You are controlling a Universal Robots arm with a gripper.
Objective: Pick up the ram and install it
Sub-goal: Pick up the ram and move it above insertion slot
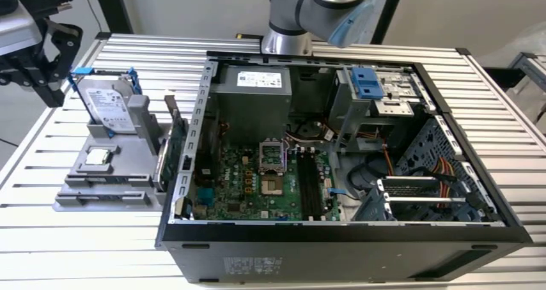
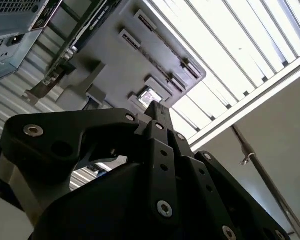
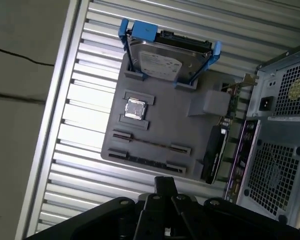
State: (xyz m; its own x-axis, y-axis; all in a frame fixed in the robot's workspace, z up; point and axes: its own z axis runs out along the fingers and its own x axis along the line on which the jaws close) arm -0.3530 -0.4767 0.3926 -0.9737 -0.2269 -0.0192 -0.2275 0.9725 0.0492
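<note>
The ram (image 3: 151,144) stands on edge in a slot of the grey parts holder (image 3: 175,115), seen as a thin dark line between two end clips. My gripper (image 3: 165,181) hangs high above the table with its fingers together and nothing between them, well apart from the ram. In the exterior view the gripper (image 1: 53,100) is at the far left, up beside the holder (image 1: 107,194). The second wrist view has the fingertips (image 2: 155,106) over the holder (image 2: 115,75). The motherboard's long black memory slots (image 1: 309,188) lie inside the open computer case (image 1: 444,232).
On the holder stand a silver hard drive with blue rails (image 1: 111,108), a small square chip (image 1: 100,155) and a green card with a metal bracket (image 1: 173,146). The arm's base (image 1: 286,38) rises behind the case. The slatted table's edge (image 3: 50,125) runs near the holder.
</note>
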